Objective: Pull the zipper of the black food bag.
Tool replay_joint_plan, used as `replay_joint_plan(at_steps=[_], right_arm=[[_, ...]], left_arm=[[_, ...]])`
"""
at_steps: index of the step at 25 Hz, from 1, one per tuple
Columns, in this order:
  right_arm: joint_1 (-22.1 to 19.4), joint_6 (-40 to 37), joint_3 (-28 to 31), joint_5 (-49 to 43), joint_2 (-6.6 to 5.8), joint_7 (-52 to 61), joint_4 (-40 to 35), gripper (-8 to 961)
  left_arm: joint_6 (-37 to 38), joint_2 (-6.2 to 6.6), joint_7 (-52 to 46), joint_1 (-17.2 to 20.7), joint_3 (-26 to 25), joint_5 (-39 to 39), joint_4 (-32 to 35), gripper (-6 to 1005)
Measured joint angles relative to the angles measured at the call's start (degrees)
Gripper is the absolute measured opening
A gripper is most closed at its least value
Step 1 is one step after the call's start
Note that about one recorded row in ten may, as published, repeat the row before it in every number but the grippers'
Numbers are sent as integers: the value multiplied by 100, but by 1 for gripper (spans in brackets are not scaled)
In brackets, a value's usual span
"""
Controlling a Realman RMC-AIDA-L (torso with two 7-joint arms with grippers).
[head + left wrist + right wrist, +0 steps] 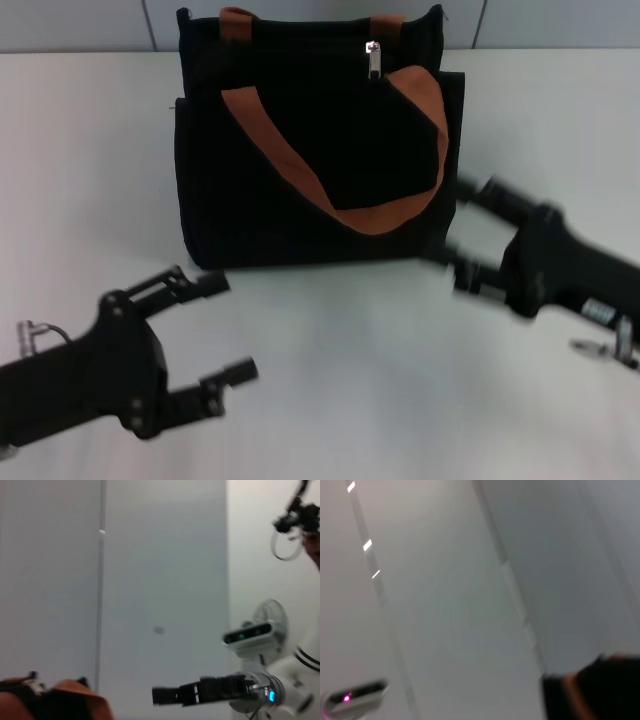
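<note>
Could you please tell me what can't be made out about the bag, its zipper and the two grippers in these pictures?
- Zip line: head view shows only the zipper; the black food bag swallows the line in black.
- Right gripper: motion-blurred in head view; absent from its wrist view.
- Bag's rear: faces away.
- Left gripper: open, but its wrist view shows none of its fingers.
</note>
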Motion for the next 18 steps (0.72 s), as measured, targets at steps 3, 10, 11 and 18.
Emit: replay_joint_plan(at_steps=[3, 10, 11, 18], right_arm=[[-11, 80, -479, -469, 20, -296, -134, 818], [11, 407, -1114, -631, 44, -1131, 65, 818], [11, 407, -1114, -631, 44, -1131, 65, 818], [10, 723, -1139, -614, 45, -1375, 265, 818]], left_arm=[[-129, -16, 645, -213, 473, 360, -29, 779], [-542, -27, 589, -467, 563, 1026, -115, 779], [-542, -27, 589, -467, 563, 1026, -115, 779], [-743, -30, 613, -462, 549, 1097, -233, 779]])
